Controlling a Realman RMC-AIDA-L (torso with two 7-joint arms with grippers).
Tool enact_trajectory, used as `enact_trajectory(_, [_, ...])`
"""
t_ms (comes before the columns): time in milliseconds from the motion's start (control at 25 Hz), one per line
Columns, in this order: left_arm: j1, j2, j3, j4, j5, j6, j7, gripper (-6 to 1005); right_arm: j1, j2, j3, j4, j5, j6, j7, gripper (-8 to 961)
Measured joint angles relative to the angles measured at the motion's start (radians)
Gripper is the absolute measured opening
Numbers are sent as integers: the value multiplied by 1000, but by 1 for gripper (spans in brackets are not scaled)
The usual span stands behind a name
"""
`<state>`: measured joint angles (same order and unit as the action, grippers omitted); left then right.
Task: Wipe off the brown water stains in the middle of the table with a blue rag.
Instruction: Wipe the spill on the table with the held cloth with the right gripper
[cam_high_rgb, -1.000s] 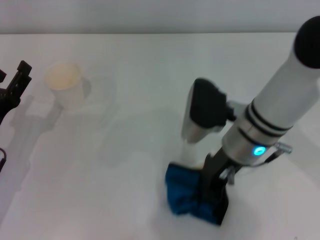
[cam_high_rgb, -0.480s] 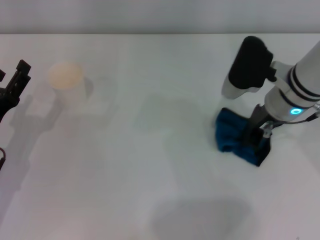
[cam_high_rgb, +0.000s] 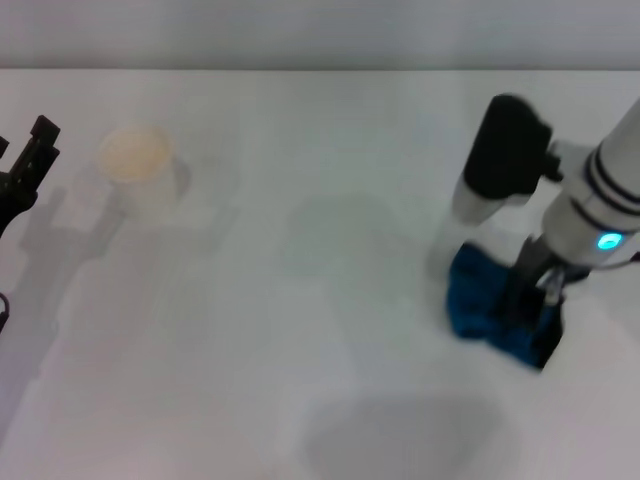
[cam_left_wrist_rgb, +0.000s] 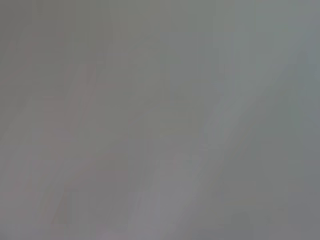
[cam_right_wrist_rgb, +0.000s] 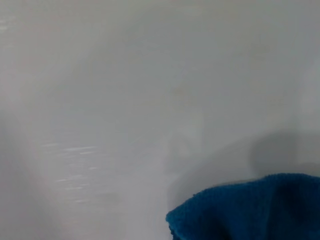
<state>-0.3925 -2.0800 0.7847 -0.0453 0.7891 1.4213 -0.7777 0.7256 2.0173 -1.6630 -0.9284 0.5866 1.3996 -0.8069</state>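
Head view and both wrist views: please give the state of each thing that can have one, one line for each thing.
Bright-blue folded cloth rag: lying on the table, held by the right claw.
Right claw: shut on the rag, down at the table's right side.
Left claw: at the left edge, idle.
White paper cup: upright, far left.
Plain white glossy table: no brown stain visible.

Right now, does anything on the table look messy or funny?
Not much. No brown puddle shows anywhere on the white table; only grey shadows. The blue rag sits crumpled under the right tool on the right side. A paper cup stands upright far left, near the parked left tool.
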Motion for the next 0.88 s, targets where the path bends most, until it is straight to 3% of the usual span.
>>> enact_trajectory(200, [2, 0, -1, 0, -1, 0, 0, 888, 1, 6, -124, -39, 168, 57, -7, 56])
enact_trajectory(400, [0, 0, -1, 0, -3, 0, 0, 887, 15, 14, -209, -67, 264, 33, -12, 56])
enact_trajectory(880, [5, 1, -4, 0, -5, -1, 0, 887, -1, 12, -211, -42, 325, -332, 0, 57])
